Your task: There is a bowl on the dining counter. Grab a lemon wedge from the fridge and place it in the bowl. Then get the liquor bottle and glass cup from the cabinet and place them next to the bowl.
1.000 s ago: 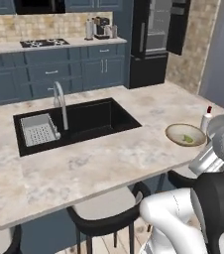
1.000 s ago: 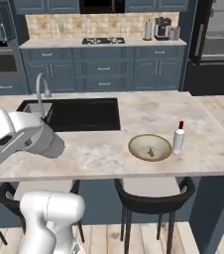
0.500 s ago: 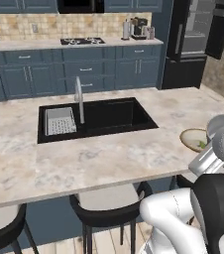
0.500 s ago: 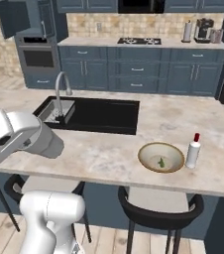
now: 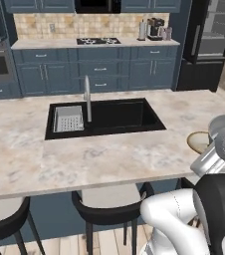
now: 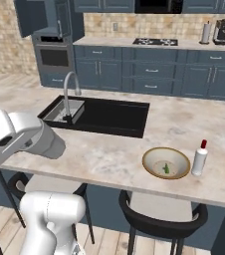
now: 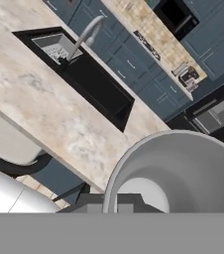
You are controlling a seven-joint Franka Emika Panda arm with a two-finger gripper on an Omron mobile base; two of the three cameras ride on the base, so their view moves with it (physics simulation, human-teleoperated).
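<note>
Where the pale, veined marble surface point(image 6: 109, 159) runs across the room as a long island, a black rectangular sink point(image 6: 102, 115) is sunk into its middle, with a curved metal faucet point(image 6: 69, 94) at one end and a small wire rack point(image 5: 68, 118) inside the basin. Behind it stand dark blue cabinets with slim metal handles, a tan tiled backsplash, a gas cooktop point(image 5: 97, 41), a coffee machine point(image 6: 224, 31) and a paper towel roll point(image 6: 206, 33) on the rear counter. A built-in oven point(image 6: 54, 56) sits at the left end in the right base view, under an open cabinet door point(image 6: 35, 17). A black fridge point(image 5: 204, 47) stands at the right in the left base view. Dark round-backed stools point(image 6: 159, 219) are tucked under the near edge of the surface, over a light wood floor.

Near the right end of the surface, close to its near edge, sits the bowl point(image 6: 166, 162), round, shallow and tan-rimmed, with a small green lemon wedge point(image 6: 167, 169) lying inside. Just beside the bowl's right side stands the liquor bottle point(image 6: 200, 158), white, upright, with a red cap.

The gripper is shut on the rim of the grey glass cup. From the hand view, which looks across the surface toward the sink, how far the bowl lies from the gripper cannot be told.
</note>
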